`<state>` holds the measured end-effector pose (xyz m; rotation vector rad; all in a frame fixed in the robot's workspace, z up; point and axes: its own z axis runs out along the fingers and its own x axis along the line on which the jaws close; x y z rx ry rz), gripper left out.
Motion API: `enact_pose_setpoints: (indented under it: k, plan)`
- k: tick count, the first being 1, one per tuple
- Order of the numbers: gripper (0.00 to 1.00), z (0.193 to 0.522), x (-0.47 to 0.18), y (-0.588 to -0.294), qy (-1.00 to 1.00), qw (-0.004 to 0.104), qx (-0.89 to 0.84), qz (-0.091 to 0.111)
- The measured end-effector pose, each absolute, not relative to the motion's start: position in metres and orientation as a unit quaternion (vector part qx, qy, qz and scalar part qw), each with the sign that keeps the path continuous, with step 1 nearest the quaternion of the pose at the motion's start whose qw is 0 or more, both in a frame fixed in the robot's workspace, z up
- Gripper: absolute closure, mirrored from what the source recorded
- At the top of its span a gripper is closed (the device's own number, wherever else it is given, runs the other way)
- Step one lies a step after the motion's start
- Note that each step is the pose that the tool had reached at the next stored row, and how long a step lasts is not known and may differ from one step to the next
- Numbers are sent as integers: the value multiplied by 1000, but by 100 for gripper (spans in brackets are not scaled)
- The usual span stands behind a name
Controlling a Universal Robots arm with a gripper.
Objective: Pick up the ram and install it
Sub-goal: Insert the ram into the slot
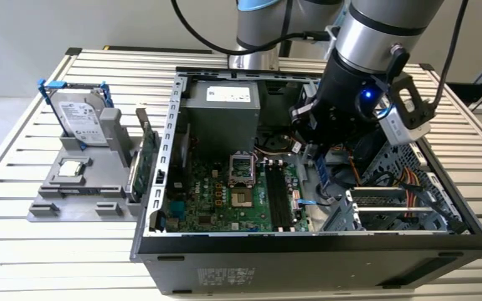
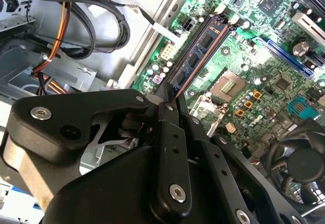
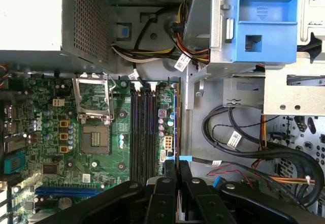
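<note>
1. The gripper (image 1: 318,153) hangs inside the open computer case (image 1: 308,241), its jaws drawn narrow and pinching the ram (image 1: 323,174) by one end.
2. In the exterior view the ram is a slim blue stick pointing down from the fingertips, at about three o'clock of the empty memory slots (image 1: 278,194) and close above the motherboard (image 1: 216,200).
3. In the second wrist view the ram (image 2: 200,54) runs out from the gripper (image 2: 170,102), showing dark chips and an orange edge.
4. In the exterior view the processor socket (image 1: 243,166) sits at nine o'clock of the slots.
5. The hard drive (image 1: 82,116) and the green card (image 1: 145,166) stand at nine o'clock of the case, well apart from the gripper.
</note>
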<state>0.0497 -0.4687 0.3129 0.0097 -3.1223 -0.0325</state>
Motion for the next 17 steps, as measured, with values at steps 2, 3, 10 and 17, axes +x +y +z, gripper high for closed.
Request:
enact_pose_setpoints:
  k: [2,3,10,17]
  plan:
    - [100,312,50,-469,-1000,10,3,-10]
    - [100,311,50,-469,-1000,10,3,-10]
    - [100,308,50,-469,-1000,9,3,-10]
    - [100,304,49,-469,-1000,10,3,-10]
